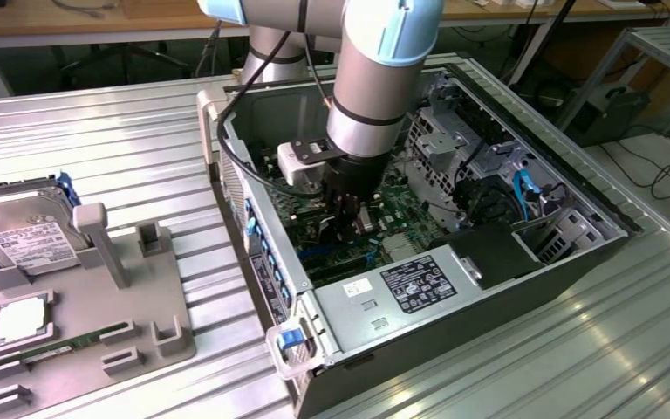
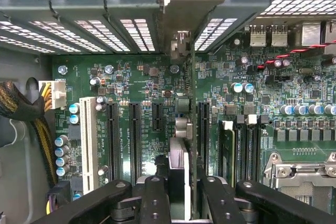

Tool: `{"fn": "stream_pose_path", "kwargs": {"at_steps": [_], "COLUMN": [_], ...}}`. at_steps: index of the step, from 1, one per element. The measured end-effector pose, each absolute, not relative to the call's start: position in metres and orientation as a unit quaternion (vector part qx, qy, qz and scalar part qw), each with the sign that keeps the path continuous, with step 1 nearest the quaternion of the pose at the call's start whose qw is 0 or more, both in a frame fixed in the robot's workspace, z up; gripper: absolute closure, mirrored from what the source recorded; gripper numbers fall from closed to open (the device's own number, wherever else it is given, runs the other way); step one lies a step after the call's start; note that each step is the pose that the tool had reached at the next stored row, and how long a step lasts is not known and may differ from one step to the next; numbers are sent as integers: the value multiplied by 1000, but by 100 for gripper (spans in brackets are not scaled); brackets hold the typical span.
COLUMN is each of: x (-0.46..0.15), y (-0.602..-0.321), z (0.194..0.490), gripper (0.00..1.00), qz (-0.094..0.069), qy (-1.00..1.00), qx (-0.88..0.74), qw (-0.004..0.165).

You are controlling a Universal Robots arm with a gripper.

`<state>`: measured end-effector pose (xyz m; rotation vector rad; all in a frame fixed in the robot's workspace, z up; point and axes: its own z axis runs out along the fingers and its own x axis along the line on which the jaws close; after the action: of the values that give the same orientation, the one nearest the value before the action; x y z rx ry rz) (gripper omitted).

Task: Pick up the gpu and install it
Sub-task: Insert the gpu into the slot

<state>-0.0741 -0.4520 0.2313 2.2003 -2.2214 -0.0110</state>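
A: Gpu (image 2: 188, 145) first — where is it?

B: Lower centre of the wrist view, edge-on, held between the fingers (image 2: 155, 198). The black linkages close in on it from both sides at the bottom of the frame, so I read the fingers as clamped on the card, not apart. It shows as a thin vertical strip running up the middle of the picture, with its pale metal bracket end towards the slotted rear wall at the top.

A: And its long axis?

B: It runs straight away from the fingers, up the frame, parallel to the black expansion slots (image 2: 134, 140) on the green motherboard (image 2: 157, 87). The card sits between the short slot at centre and the long slot (image 2: 203, 135) just right of it. I judge that the lower edge is over or close beside that right-hand slot, but I cannot tell whether it touches.

A: The arm?

B: In the exterior view, the arm (image 1: 370, 87) comes down from the upper centre of the frame nearly upright, wrist pointing into the open computer case (image 1: 522, 157). The gripper (image 1: 347, 214) is deep inside, just above the board at mid-frame.

A: Farther off?

B: On the surface (image 1: 114, 131) at the exterior view's left stands a grey parts holder (image 1: 91, 305) with a hard drive (image 1: 21, 236), well apart from the case.
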Motion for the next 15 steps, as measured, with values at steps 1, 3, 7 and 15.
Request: {"fn": "stream_pose_path", "kwargs": {"at_steps": [1, 3, 7, 15], "x": [-74, -74, -74, -75], "y": [-452, -452, -452, -452], "z": [232, 233, 235, 235], "gripper": [72, 72, 72, 72], "qz": [-3, -3, -3, -3], "qy": [-710, -710, -710, -710], "qx": [704, 704, 704, 704], "qw": [8, 8, 8, 8]}}
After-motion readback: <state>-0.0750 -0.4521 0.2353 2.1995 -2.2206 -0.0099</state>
